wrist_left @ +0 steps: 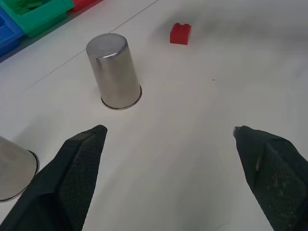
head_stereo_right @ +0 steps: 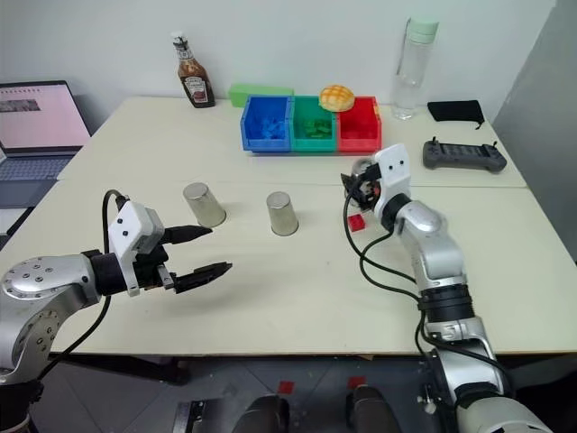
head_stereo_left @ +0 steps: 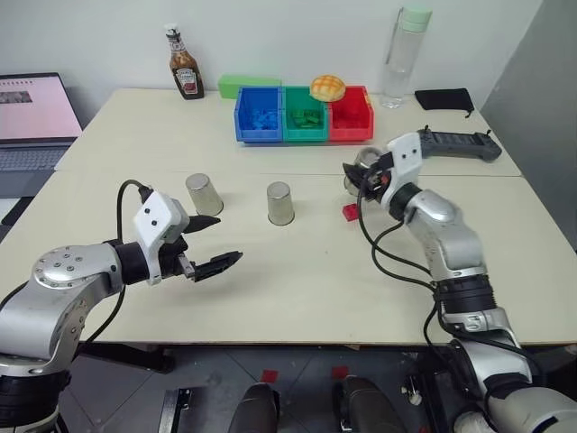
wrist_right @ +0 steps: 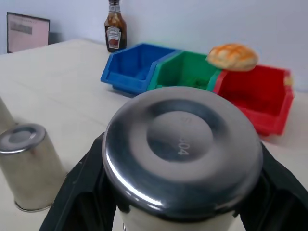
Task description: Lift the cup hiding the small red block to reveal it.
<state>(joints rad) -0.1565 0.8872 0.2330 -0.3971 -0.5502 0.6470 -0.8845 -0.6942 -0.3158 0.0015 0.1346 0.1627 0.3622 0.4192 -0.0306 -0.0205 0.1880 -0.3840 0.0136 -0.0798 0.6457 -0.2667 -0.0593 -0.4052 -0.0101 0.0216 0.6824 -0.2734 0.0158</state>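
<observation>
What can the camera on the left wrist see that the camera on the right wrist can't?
The left wrist view alone shows the small red block, bare on the table, and the left gripper with its black fingers spread open. The right wrist view alone shows the lifted cup clamped in the right gripper, plus the sauce bottle and bread roll. Both show an upside-down metal cup and the coloured bins.
</observation>
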